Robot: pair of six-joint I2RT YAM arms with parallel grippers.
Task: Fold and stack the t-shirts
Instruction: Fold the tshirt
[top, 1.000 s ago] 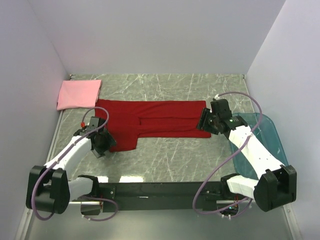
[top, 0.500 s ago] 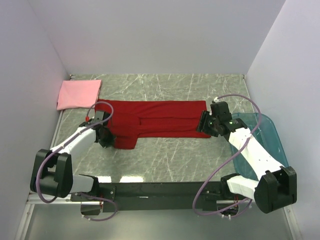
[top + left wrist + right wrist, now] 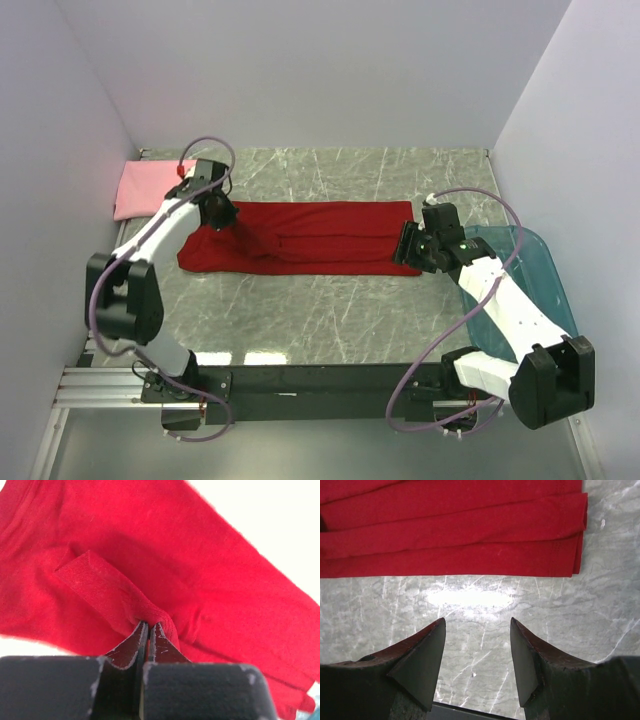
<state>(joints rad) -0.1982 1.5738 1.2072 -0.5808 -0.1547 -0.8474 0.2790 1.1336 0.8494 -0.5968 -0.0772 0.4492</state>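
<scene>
Red cloth fills the centre of the scene. The deep red t-shirt (image 3: pixel 310 238) lies across the middle of the marble table (image 3: pixel 330 310) as a long strip. Its sides are folded inward lengthwise, and its left end is broader and less tidy. The light pink t-shirt (image 3: pixel 140 190) sits in the far left corner, folded into a flat square, so one garment appears finished.

The left gripper (image 3: pixel 222 215) is closed on a pinched ridge of red fabric near the strip's far left edge. Its wrist view shows the jaws meeting with cloth caught between them. The right gripper (image 3: pixel 477 622) has its jaws apart above bare table, just beside the strip's right end, and holds nothing.

On this evidence the red shirt is about midway: the lengthwise folds are in, while the crosswise folds and the stacking with the pink shirt are left.

The left arm covers part of the pink shirt's right edge. Whether the pinched cloth is sleeve or hem cannot be told. The teal bin (image 3: pixel 548 262) lies partly behind the right arm, and its contents cannot be made out.
</scene>
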